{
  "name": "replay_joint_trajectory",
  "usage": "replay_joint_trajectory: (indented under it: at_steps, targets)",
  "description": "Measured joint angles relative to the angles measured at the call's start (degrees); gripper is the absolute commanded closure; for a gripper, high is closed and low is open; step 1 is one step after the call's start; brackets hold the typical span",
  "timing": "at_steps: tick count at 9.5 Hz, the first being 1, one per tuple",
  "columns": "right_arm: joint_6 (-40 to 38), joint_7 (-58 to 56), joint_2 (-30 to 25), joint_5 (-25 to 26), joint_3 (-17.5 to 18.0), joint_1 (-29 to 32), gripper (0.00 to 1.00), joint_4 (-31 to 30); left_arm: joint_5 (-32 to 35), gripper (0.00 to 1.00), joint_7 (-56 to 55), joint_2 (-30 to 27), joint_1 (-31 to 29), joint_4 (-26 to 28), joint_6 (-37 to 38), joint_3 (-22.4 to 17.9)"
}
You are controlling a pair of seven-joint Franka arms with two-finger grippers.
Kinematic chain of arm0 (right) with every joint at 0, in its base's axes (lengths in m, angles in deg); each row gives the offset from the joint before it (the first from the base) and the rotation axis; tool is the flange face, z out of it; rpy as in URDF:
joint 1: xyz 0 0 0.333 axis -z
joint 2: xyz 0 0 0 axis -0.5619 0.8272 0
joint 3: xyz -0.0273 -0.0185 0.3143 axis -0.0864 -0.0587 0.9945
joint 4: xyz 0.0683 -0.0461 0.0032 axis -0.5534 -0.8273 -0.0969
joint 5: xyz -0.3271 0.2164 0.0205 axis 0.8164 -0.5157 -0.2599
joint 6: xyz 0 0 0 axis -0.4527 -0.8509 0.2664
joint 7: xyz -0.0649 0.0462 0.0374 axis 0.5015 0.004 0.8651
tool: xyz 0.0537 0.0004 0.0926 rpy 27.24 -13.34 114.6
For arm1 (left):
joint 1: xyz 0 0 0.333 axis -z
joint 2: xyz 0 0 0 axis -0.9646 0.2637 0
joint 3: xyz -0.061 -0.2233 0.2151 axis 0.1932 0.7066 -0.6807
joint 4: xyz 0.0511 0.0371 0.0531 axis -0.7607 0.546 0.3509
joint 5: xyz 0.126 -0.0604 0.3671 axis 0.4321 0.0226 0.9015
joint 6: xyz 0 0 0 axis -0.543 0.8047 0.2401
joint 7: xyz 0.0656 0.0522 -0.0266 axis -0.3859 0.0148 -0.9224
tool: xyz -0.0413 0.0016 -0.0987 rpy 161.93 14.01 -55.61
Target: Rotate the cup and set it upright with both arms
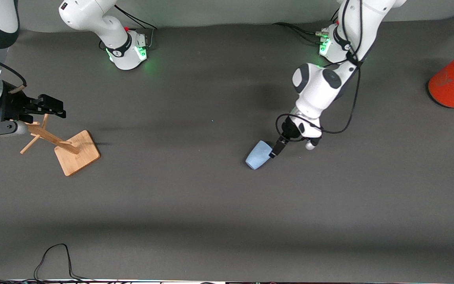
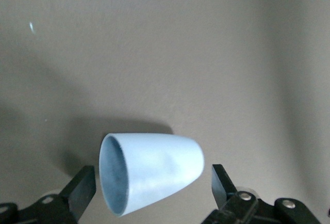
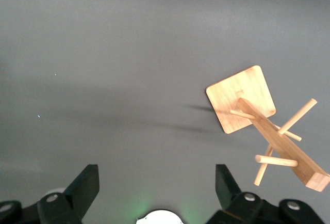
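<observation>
Cup (image 2: 149,170): smooth pale-blue tapered plastic, on side between open left hand (image 2: 152,188) fingers; right hand (image 3: 154,188) open.

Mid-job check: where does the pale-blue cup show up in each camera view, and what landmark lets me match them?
Front view: the cup lies on its side on the grey table, just below the left claw.
Left wrist view: the cup lies between the open left claw's fingers, mouth toward one finger.
Right wrist view: not in it; only the wooden rack shows.
Shared landmark: the left claw itself, in the front and left wrist views.
</observation>
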Motion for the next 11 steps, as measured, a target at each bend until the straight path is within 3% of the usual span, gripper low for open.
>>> replay_joint_trajectory:
  at_steps: [3,4,5,6,7,9,11]
  targets:
    - [0.07,0.0,0.04,0.3,2.03,0.7,0.0,-0.57,-0.05,0.0,-0.17,2.2,0.01,-0.05,-3.86,1.03]
    - [0.02,0.0,-0.13,0.5,7.5,5.67,0.0,-0.7,-0.08,0.01,-0.25,3.11,0.0,-0.07,-5.16,1.5]
    - [0.02,-0.01,-0.51,1.99,16.69,14.39,0.0,-1.09,-0.58,0.18,-0.4,3.76,0.01,-0.1,-6.04,2.23]
    - [0.05,-0.02,-1.54,3.97,25.93,22.91,0.0,-2.11,-1.35,0.53,-0.44,4.0,0.02,-0.12,-6.57,2.87]
    - [0.13,-0.02,-3.03,5.02,32.39,28.81,0.0,-3.29,-1.91,0.98,-0.45,4.01,0.01,-0.23,-6.68,3.31]
    - [1.48,-0.02,-7.03,5.36,42.47,39.22,0.0,-6.29,-2.06,1.0,-0.47,4.05,0.01,-0.36,-6.71,3.48]
    - [4.61,-0.02,-12.25,5.34,57.11,53.23,0.0,-11.47,-1.94,1.0,-0.45,4.18,0.01,-0.86,-8.35,3.64]
